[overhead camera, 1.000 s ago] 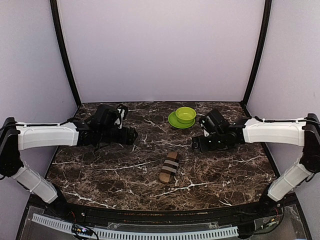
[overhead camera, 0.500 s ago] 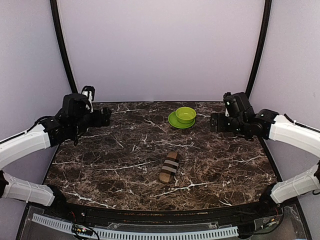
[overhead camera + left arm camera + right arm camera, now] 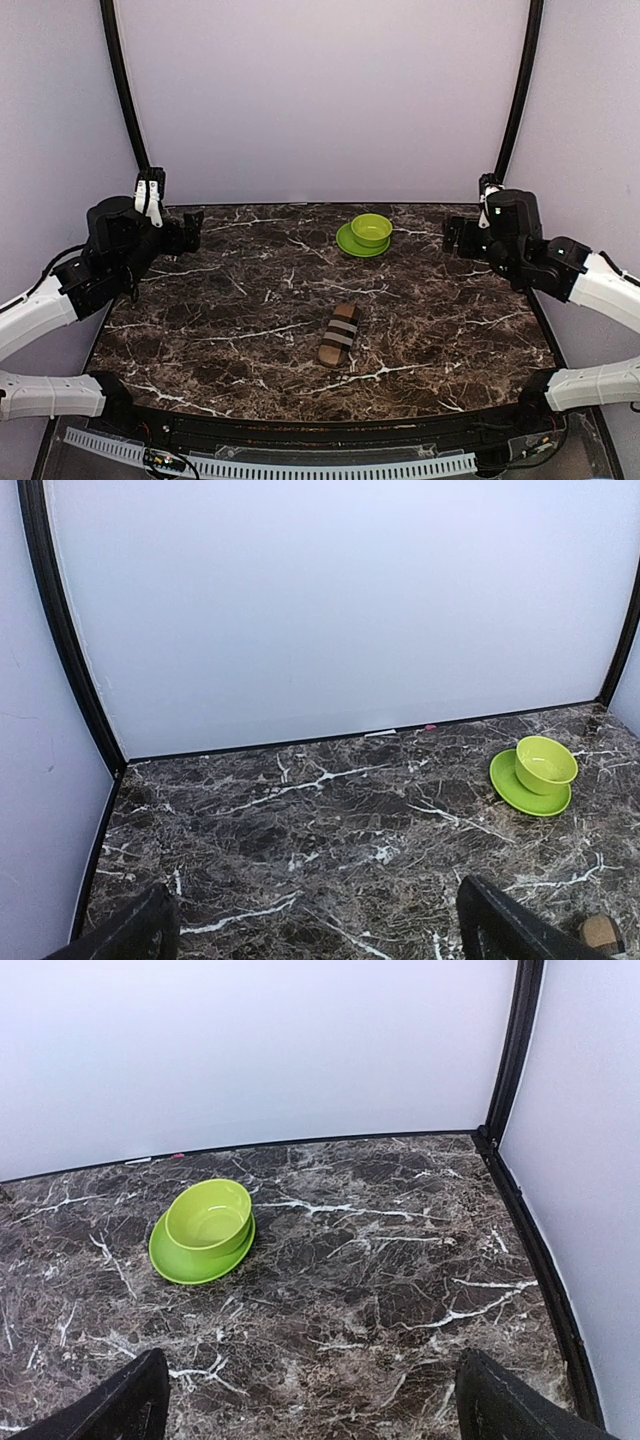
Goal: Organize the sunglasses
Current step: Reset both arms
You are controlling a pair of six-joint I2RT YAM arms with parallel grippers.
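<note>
Top view: brown striped case (image 3: 340,335) lies flat on dark marble surface (image 3: 230,330), approx. centre L-R and somewhat nearer the arm bases than the back wall. Long axis runs mostly near-to-far, skewed a little: far end leans right, near end leans left. Far end points roughly twd the green bowl (image 3: 371,229), which sits in a green plate (image 3: 350,243) at the back, right of centre. Clear gap of bare marble betw. case and plate. Two pale bands cross the case's short axis, with a dark band betw. them. Can't tell from the frames whether the case is shut or what is in it. Left claw (image 3: 188,232) sits high at the far-left edge of the surface, facing in twd the middle; jaws spread wide, nothing betw. them. Left wrist cam confirms this: the two fingers (image 3: 140,935) show only at the bottom corners, with bare marble betw. them, and a sliver of the case shows at lower right. Right claw (image 3: 452,236) mirrors it at the far-right edge, also spread wide and holding nothing. Right wrist cam shows bowl + plate ahead to its left, not touched. Both claws are well apart from the case.
</note>
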